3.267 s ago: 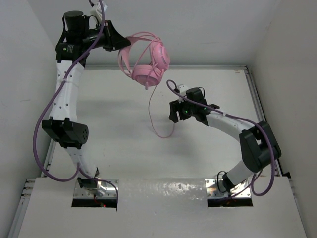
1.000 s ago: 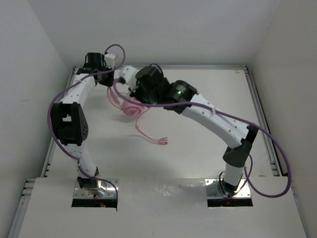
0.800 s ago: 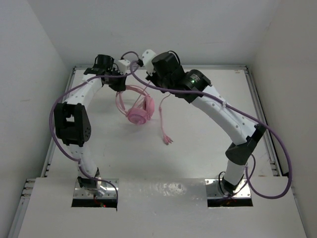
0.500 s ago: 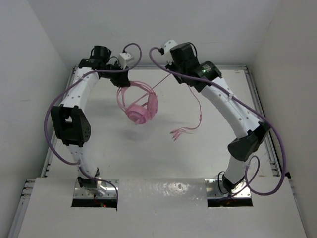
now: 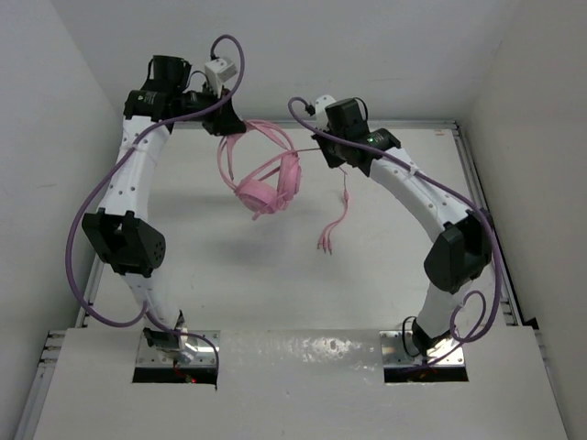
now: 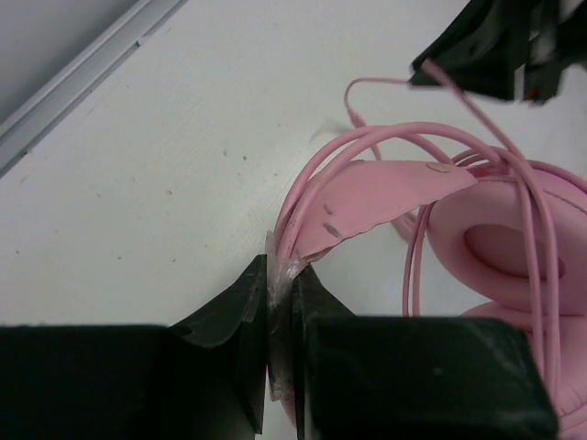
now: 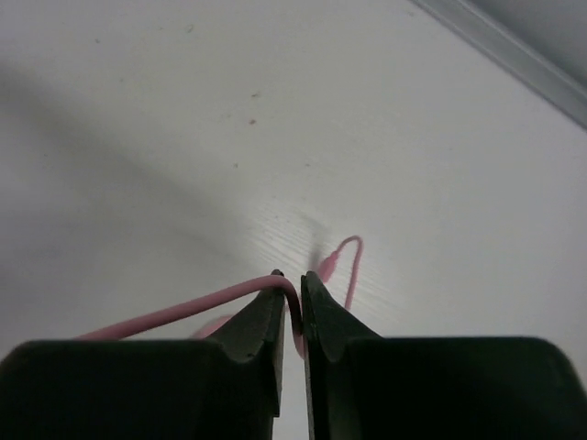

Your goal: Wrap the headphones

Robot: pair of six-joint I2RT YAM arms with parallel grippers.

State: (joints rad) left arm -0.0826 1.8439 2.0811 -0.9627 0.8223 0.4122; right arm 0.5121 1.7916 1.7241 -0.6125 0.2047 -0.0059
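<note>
Hung headphones (image 5: 271,188) aloft by headband (image 6: 367,188), pinched in left gripper (image 6: 280,266) at 11 o'clock; stretched cable (image 7: 165,316) toward 2 o'clock, pinched in right gripper (image 7: 291,280).

Pink headphones (image 5: 266,183) hang above the table's (image 5: 385,275) far-left part, headband up, earcups down, thin cable (image 7: 183,309) pulled taut rightward, then dangling with plugs lowest.
</note>
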